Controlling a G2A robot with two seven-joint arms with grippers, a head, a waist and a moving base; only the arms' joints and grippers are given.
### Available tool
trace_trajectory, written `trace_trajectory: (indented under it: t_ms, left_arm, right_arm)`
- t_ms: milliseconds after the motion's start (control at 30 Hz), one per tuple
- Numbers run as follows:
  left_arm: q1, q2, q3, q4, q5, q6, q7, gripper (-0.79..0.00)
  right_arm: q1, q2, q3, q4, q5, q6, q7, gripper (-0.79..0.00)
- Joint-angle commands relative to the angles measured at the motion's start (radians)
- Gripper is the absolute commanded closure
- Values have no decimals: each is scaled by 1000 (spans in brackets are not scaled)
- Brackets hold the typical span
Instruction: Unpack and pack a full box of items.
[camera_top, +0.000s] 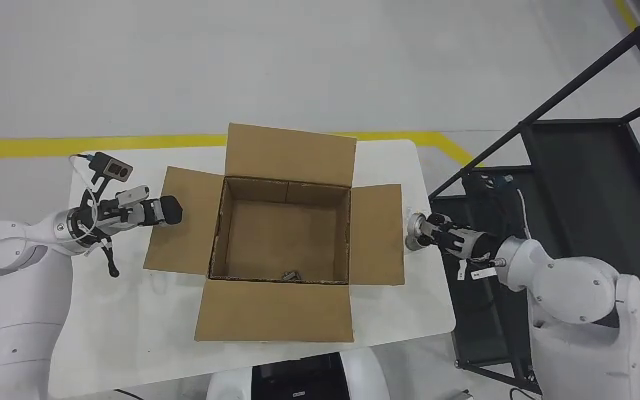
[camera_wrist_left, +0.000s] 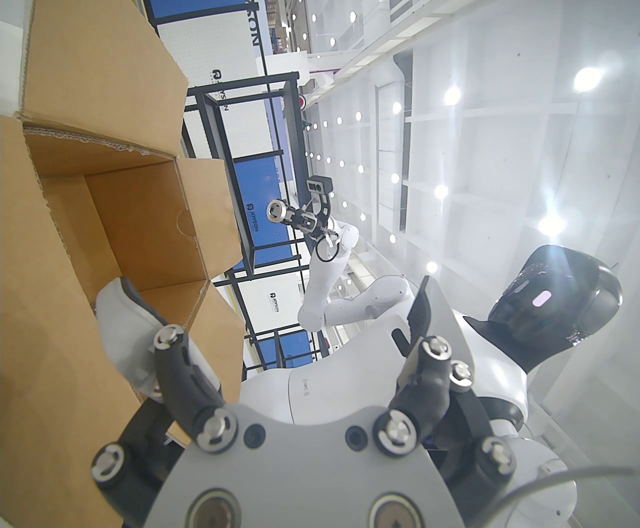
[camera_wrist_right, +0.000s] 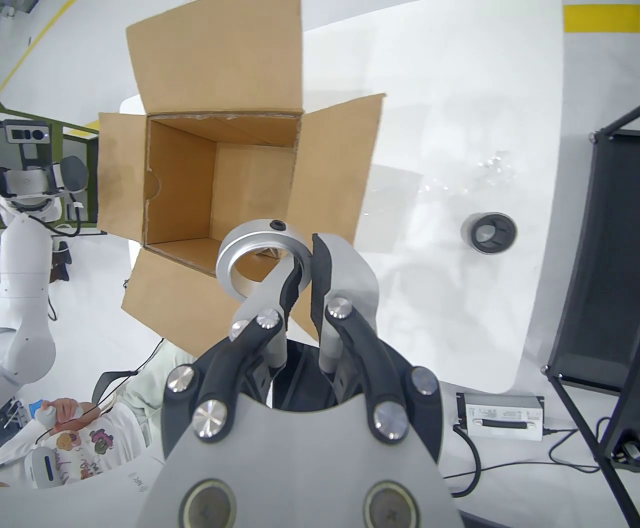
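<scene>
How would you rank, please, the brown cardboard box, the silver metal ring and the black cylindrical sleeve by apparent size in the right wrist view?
1. brown cardboard box
2. silver metal ring, though it sits nearest the camera, so this is unsure
3. black cylindrical sleeve

The cardboard box is made of brown corrugated board, matt all over, with rough fluted cut edges. The ring is seen to be silver metal with a smooth satin finish. The fingers of the right gripper are faced with matt black rubbery pads on pale metal. The white table is finished smooth, glossy and reflective.
</scene>
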Motion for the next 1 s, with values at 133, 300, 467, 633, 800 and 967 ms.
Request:
trace_trajectory:
  t_ms: [133,300,467,633,800,967]
  left_arm:
    - [0,0,0,0,0,0,0,-785]
    - [0,0,0,0,0,0,0,-785]
    - [0,0,0,0,0,0,0,-785]
    - [0,0,0,0,0,0,0,-785]
    - [0,0,0,0,0,0,0,-785]
    - [0,0,0,0,0,0,0,-785]
  right_arm:
    - [-109,3,48,0,-63,15,-20,0]
    - [-178,4,35,22,-127,33,-49,0]
    - [-200,7,-32,93,-213,27,-84,0]
    - [-185,8,-125,199,-299,43,-139,0]
    - [-151,7,-228,297,-413,75,-189,0]
    - [-87,3,-326,403,-549,142,-270,0]
